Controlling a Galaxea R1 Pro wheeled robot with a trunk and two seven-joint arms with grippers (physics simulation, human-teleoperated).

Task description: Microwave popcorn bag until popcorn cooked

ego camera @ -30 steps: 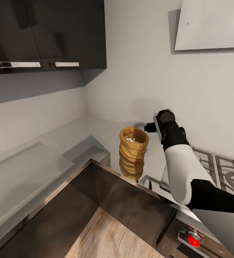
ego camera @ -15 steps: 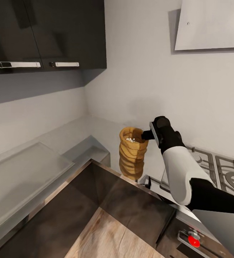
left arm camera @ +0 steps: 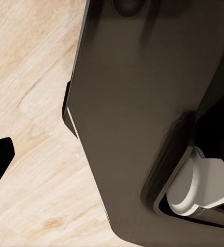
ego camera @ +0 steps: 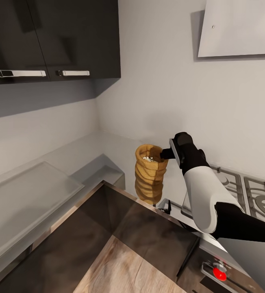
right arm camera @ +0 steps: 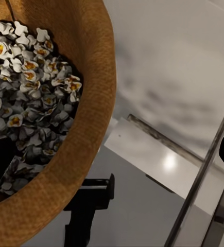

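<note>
Popcorn bag (ego camera: pixel 150 175) seen upright on countertop (ego camera: pixel 108 150) edge near corner, beside stove grates (ego camera: pixel 252 195). Popcorn (right arm camera: pixel 27 87) heaped inside bag. Right gripper (ego camera: pixel 166 153) placed at bag's rolled rim, one finger inside, one outside; rim straddled, firm pinch cannot be told. Left gripper's state cannot be told; wood floor (left arm camera: pixel 29 154) seen below.

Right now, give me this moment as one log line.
phase: grasping | right gripper: at popcorn bag rim, closure unclear | popcorn: inside bag | bag: upright on countertop by stove
</note>
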